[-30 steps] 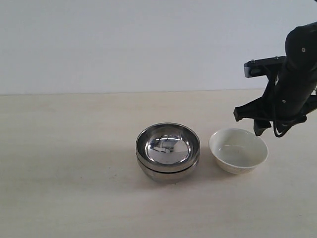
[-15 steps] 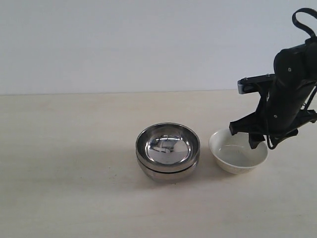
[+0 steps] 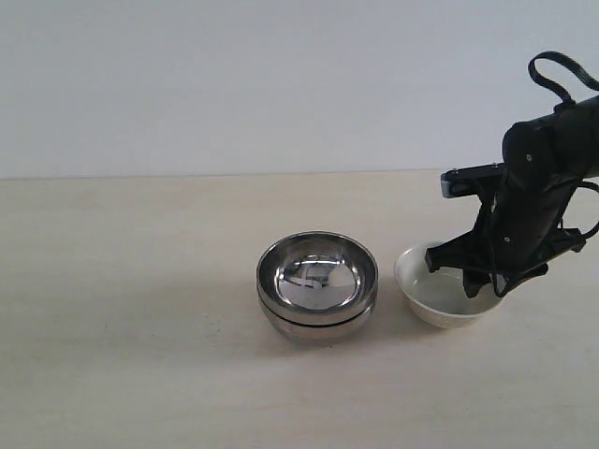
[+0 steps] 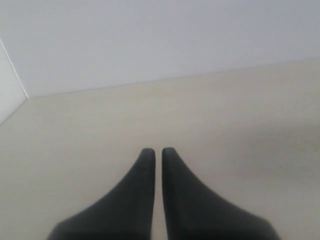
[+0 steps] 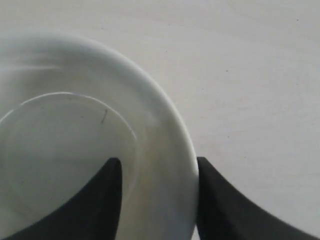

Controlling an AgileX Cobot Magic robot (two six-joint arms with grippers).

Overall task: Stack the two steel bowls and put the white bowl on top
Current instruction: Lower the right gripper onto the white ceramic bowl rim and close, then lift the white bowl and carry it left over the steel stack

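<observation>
On the pale table [image 3: 140, 374], near its middle, the two steel bowls [image 3: 317, 281] sit nested one inside the other, the upper rim standing just proud of the lower. Their mirror-bright inside throws back a small reflection. Just beside them on the right, apart from them, stands the white bowl [image 3: 432, 301] — matte cream, flared at the rim, narrow at the base, upright and holding nothing.

A second ago the right arm hung higher and further to the right, its gripper clear of the white bowl; half a second ago it was at the bowl's far edge. It has since come down and leftward, and the right gripper [image 3: 484, 288] sits at the rim.

That arm bends over from the right edge of the exterior view, wrist pitched downward. The right wrist view shows its jaws apart and straddling the white bowl [image 5: 75, 125] wall — one finger inside, one outside against the rim, not clamped.

The left gripper [image 4: 157, 151] shows only in its own wrist view, level above bare table, jaws almost together with a thin slit between, gripping nothing.
</observation>
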